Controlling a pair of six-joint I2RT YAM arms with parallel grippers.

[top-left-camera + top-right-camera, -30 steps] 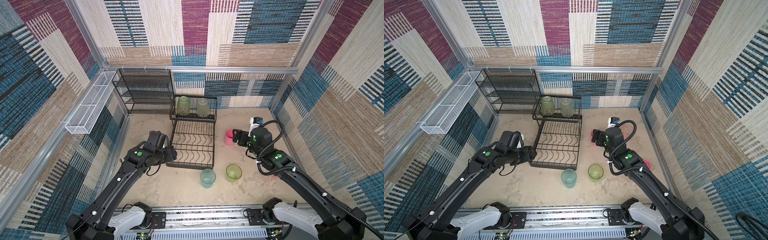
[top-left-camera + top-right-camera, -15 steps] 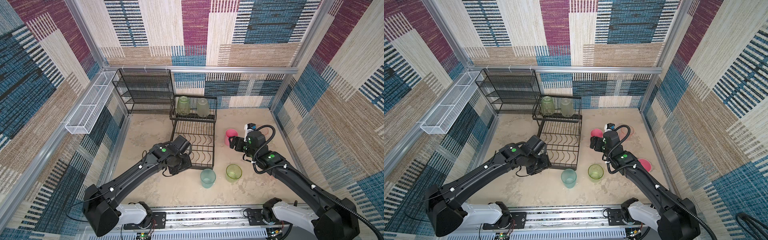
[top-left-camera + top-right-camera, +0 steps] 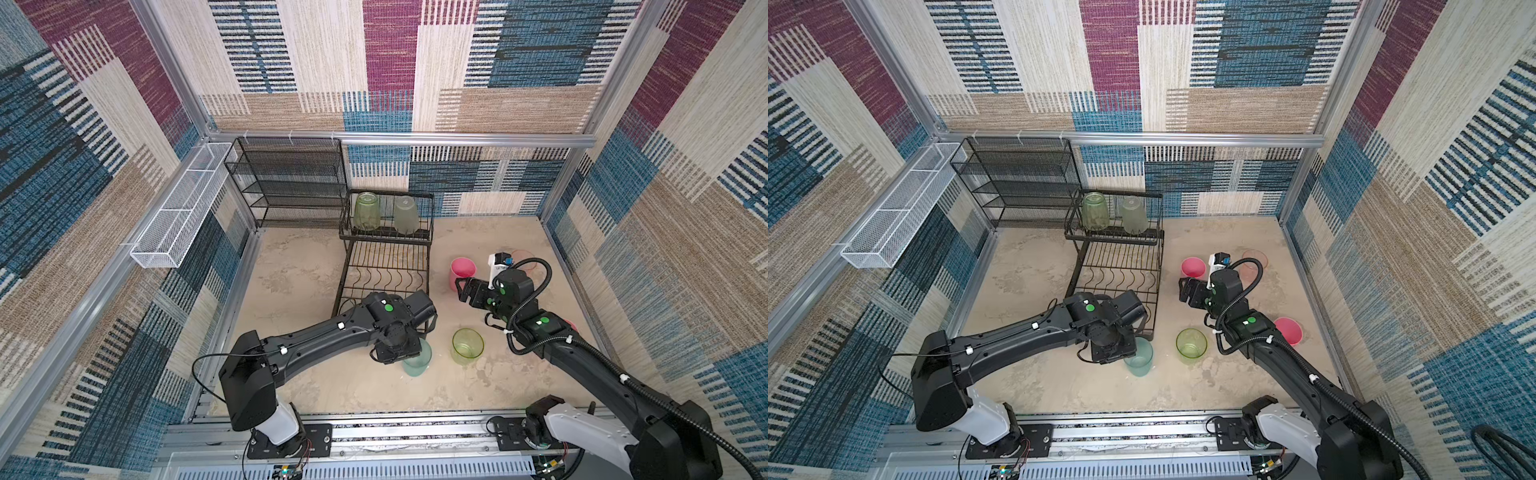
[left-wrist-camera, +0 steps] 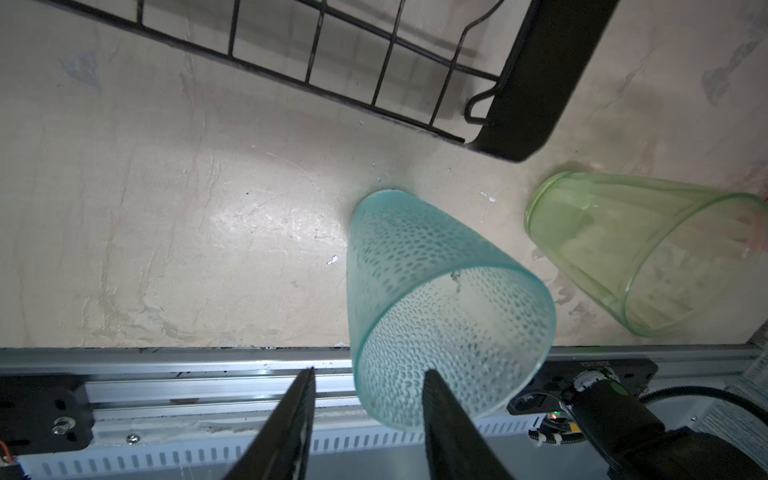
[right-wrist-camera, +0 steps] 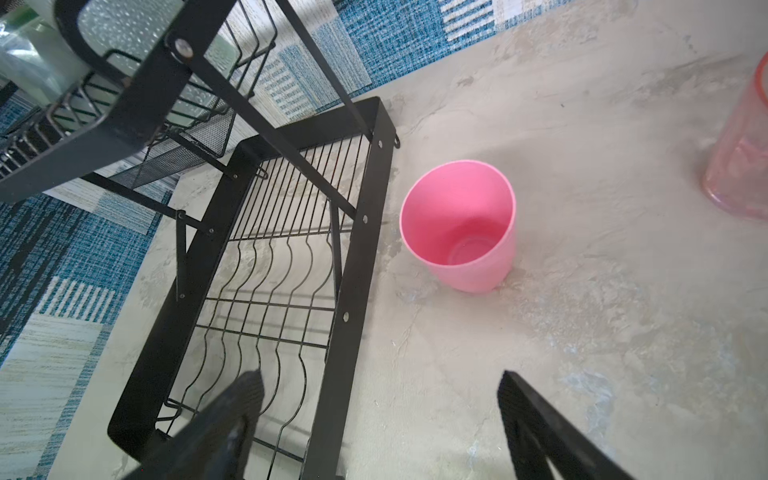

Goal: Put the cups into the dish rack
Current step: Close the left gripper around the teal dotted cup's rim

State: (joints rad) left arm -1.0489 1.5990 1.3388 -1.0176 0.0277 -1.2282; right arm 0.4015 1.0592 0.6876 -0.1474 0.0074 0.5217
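Teal cup [image 3: 417,359] stands upright at lower centre in both top views, just off the dish rack's [image 3: 386,266] near corner, with the green cup [image 3: 467,347] close on its right. Left gripper [image 4: 370,374] straddles its rim, jaws apart, unclamped. Right gripper [image 5: 379,378] gapes wide short of the pink cup [image 5: 461,224], with open tabletop [image 3: 353,390] around both.

In both top views the left arm [image 3: 324,336] hides part of the frosted teal dimpled plastic cup [image 3: 419,362]. The right arm [image 3: 1287,365] partly covers an opaque pink cup [image 3: 1291,331]. The right wrist view's edge crops the clear ribbed pink cup [image 5: 744,158].
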